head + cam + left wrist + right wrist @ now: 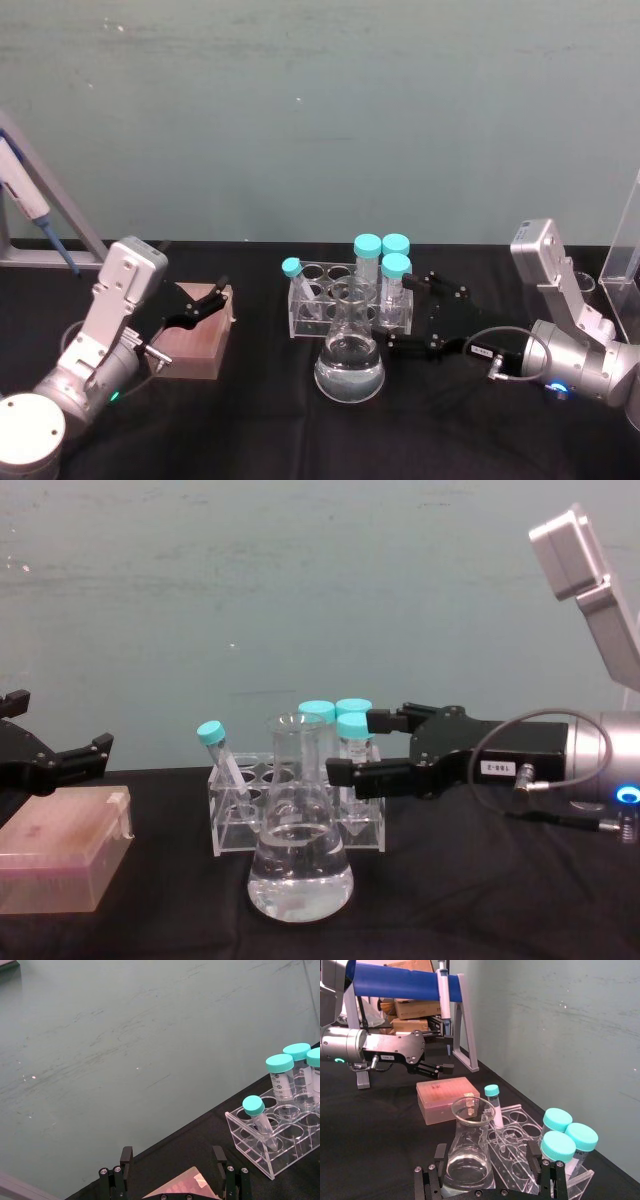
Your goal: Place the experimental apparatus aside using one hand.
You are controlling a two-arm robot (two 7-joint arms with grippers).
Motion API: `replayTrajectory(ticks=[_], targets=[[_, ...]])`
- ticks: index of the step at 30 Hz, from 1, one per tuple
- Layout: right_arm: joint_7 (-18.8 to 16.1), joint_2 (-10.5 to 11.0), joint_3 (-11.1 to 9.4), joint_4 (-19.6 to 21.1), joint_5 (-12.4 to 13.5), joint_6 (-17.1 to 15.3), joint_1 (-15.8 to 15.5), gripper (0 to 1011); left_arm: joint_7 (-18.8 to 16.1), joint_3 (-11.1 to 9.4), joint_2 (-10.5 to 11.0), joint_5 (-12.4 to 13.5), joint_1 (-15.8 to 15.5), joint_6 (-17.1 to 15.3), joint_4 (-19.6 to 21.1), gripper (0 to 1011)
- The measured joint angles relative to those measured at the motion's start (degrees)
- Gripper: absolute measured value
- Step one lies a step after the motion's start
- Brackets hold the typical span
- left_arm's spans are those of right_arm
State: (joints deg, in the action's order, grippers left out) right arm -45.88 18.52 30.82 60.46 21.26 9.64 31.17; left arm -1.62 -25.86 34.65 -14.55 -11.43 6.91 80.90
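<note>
A conical flask (350, 352) holding clear liquid stands at the table's middle, just in front of a clear tube rack (312, 300) that carries several teal-capped tubes (368, 247). My right gripper (400, 312) is open close to the right of both. One finger lies by the rack's right end and the other by the flask's right side. In the right wrist view the flask (468, 1160) and capped tubes (559, 1147) sit just ahead of its spread fingers (536, 1154). The chest view shows the right gripper (350, 746) at the flask's (300, 865) neck height. My left gripper (212, 295) hangs open over a pink box (195, 338).
A pipette on a grey stand (40, 205) occupies the far left. A tall clear acrylic stand (622, 250) rises at the right edge. The green wall runs close behind the black table (250, 430), which has bare cloth along its front.
</note>
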Motion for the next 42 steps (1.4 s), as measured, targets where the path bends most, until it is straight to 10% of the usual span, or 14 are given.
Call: replayTrajectory(ticks=[42], targets=[[-2.5, -3.7, 4.2, -7.6, 2.7, 0.6, 5.4, 1003, 0.0, 0.0, 0.0, 0.0, 0.0, 0.0, 0.0, 1000]])
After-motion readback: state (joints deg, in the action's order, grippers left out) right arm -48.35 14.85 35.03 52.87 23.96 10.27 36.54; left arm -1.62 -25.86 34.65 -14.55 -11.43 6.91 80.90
